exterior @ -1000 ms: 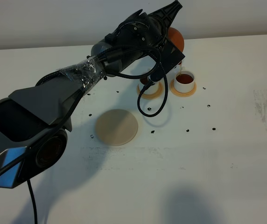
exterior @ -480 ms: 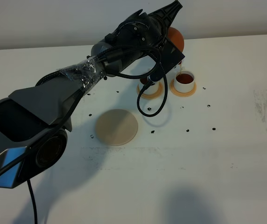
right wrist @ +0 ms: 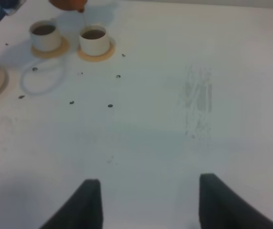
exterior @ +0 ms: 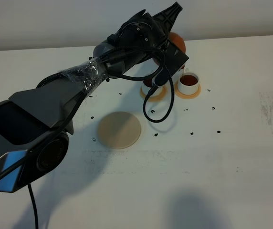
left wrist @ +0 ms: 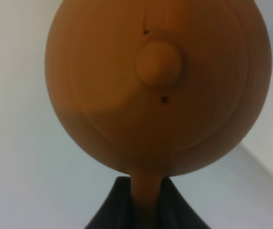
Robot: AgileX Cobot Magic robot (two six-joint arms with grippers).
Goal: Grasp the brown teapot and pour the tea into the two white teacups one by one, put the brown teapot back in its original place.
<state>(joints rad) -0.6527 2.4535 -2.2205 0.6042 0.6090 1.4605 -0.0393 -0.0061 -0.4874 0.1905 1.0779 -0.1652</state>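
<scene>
- The white surface (exterior: 232, 157) spreads wide, freckled with small dark specks, and all the action sits at its far edge.
- The long black left arm (exterior: 79, 90) stretches from the near left out to that far edge; it has to reach this far because the cups stand well away from its base.
- The left gripper (left wrist: 143, 202) is clamped tight on the loop handle of the squat round reddish-brown clay teapot (left wrist: 158, 81). The left wrist view fills with the lid and its knob, the dark jaws pinching the handle at the base.
- From the high camera the teapot is only an orange curve peeking past the wrist, held aloft at the far side above the cups. It looks tipped toward them, which suits pouring.
- The large flat round pale beige disc (exterior: 120, 130) lies bare, nearer and to the left of the cups: the pot's home, waiting for its return.
- The right gripper (right wrist: 146, 202) hovers idle over bare surface on the right, jaws spread apart with nothing between them.
- Two small white cylindrical teacups stand side by side on orange-tan coasters. The left teacup (right wrist: 45, 36) and the right teacup (right wrist: 94, 40) both show dark tea in the right wrist view, with a thin stream apparently running from the spout into the right one. The high camera hides most of the left cup behind arm and cable.
- My call: pouring is almost done, and the return to the disc comes next.
</scene>
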